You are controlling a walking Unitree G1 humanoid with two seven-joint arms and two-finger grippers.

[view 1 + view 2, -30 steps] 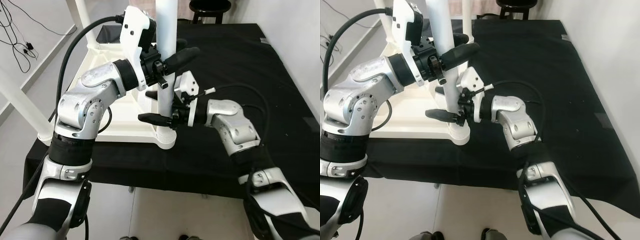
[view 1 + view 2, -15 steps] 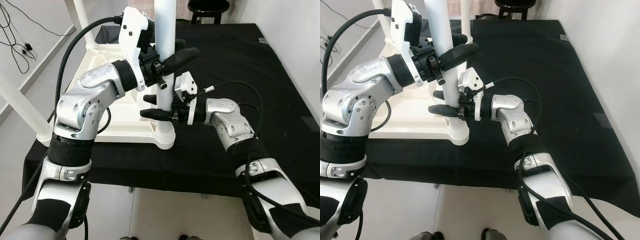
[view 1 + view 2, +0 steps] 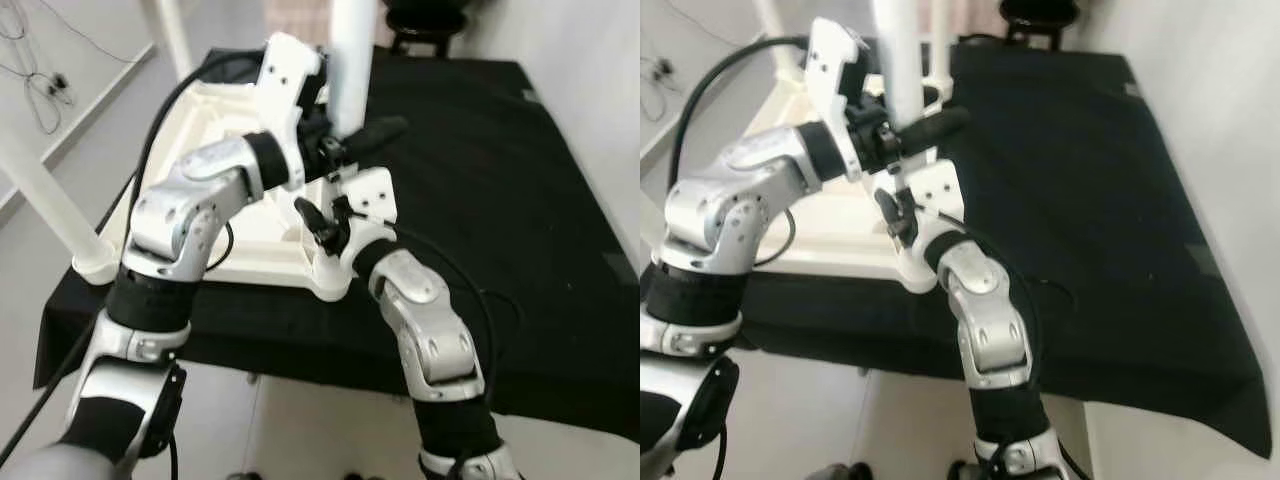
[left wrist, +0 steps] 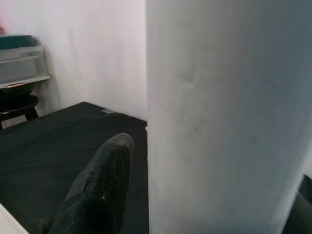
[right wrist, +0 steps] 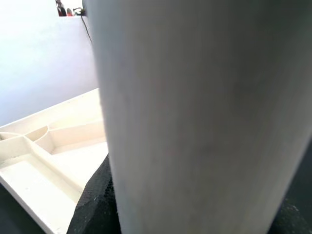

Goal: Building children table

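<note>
A white children's table lies upside down on a black cloth. One round white leg stands upright at its near right corner, above the socket. My left gripper is loosely around this leg, partway up it. In the left wrist view the leg is beside a black finger. My right gripper holds the same leg lower down, just above the socket. The right wrist view has the leg close up, a finger against it, and the ribbed underside behind.
Three more white legs stand on the table, one at the near left corner and two at the back. The black cloth stretches away to the right. A dark stool stands behind. Cables hang against the wall to the left.
The head views have shifted and blurred, so the camera moved. My right forearm has swung round from the right side to the front of the leg. Both grippers stay on the leg.
</note>
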